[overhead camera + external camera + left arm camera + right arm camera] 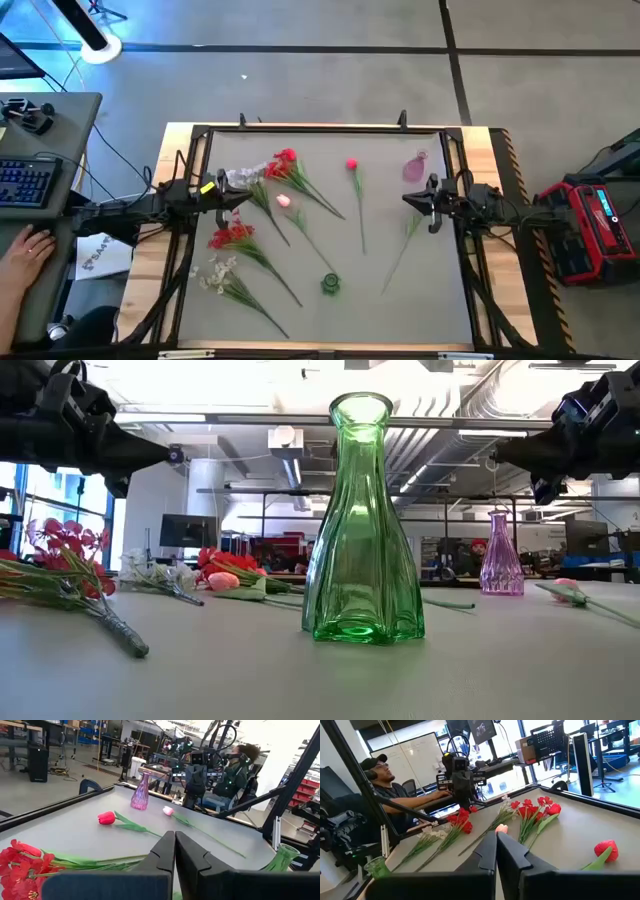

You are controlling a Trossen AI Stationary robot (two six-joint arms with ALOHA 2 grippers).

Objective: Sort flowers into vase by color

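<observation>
Flowers lie flat on the grey mat. On the left are two red clusters [285,165] [230,236], two white sprays [240,178] [216,272] and a pink bud [283,201]. A red bud [352,164] lies at the far middle and a pink-tipped stem [408,240] at the right. The green vase [331,285] stands upright near the front, and the pink vase [416,166] stands far right. My left gripper [236,197] hovers shut above the left flowers. My right gripper [408,198] hovers shut near the pink vase. Both point toward the table's middle.
A black frame [320,130] borders the mat. Off the table's left are a keyboard [28,182] and a person's hand [30,245]. A red device [595,225] sits off the right. Bare mat lies between the green vase and the right stem.
</observation>
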